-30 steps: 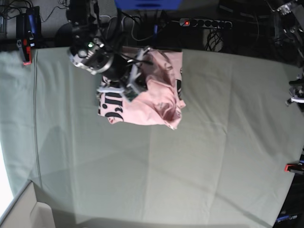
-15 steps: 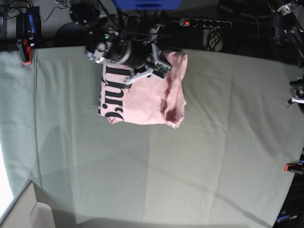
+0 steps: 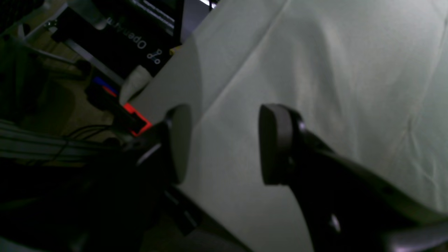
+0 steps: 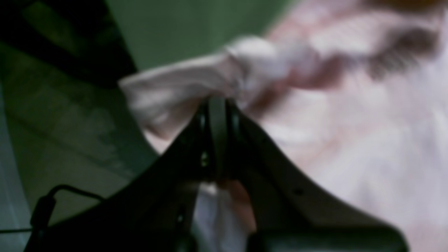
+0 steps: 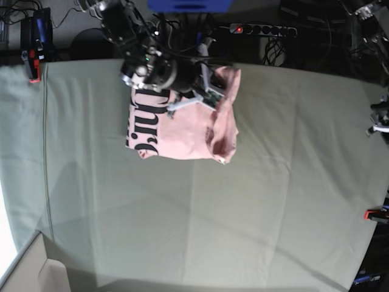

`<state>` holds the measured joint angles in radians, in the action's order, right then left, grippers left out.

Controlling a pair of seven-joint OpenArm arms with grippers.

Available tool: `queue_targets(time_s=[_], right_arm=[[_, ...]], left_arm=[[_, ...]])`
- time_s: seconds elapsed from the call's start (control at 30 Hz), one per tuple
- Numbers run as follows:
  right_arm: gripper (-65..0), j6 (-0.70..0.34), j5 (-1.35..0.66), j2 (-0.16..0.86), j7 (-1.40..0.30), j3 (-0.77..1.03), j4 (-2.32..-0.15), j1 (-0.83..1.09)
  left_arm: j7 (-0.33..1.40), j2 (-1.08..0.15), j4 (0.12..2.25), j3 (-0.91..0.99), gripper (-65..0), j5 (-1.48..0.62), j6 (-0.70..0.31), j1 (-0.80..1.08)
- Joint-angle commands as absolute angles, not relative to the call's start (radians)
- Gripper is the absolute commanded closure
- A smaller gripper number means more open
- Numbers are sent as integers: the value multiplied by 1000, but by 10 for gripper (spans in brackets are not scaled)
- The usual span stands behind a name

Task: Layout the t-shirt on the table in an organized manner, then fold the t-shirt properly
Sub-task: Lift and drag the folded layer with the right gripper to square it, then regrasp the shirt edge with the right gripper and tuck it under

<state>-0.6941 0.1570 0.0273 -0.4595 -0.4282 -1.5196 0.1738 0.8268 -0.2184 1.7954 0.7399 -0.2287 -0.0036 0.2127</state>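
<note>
The pale pink t-shirt [image 5: 182,131] lies bunched near the far edge of the table [image 5: 273,201], with black lettering showing on its left part. My right gripper [image 5: 213,91] is over the shirt's upper right part. In the right wrist view my right gripper [image 4: 217,105] is shut on a fold of the t-shirt [image 4: 350,133], lifted off the green cloth. My left gripper [image 3: 224,143] hangs open over the table [image 3: 315,70] near its edge, with nothing between its fingers.
Red clamps sit at the table's edges [image 5: 375,214] [image 5: 34,73], and one shows beside the left gripper [image 3: 138,122]. A power strip [image 5: 261,29] and cables lie behind the far edge. A pale box corner [image 5: 24,271] stands at the bottom left.
My right arm has moved a little inward along the far edge, dragging pink fabric with it. More of the shirt's black lettering is uncovered. The left gripper stays open.
</note>
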Motion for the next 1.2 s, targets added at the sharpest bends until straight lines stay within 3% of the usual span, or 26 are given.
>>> queue_targets(time_s=[0.0, 0.17, 0.4, 0.83, 1.17], right_arm=[[0, -698, 143, 21, -433, -444, -1526, 148], [0, -698, 143, 25, -441, -449, -1577, 130], [0, -698, 143, 30, -443, -216, -1659, 160], [0, -698, 143, 79, -433, 22, -1564, 213], [0, -698, 143, 88, -433, 93, -1577, 219]], left_arm=[[803, -234, 1811, 746, -303, -228, -1, 208], [803, -234, 1811, 746, -303, -228, -1, 211], [803, -231, 1811, 746, -303, -228, -1, 213], [803, -206, 1811, 742, -303, -228, -1, 203], [803, -186, 1811, 740, -303, -228, -1, 202]])
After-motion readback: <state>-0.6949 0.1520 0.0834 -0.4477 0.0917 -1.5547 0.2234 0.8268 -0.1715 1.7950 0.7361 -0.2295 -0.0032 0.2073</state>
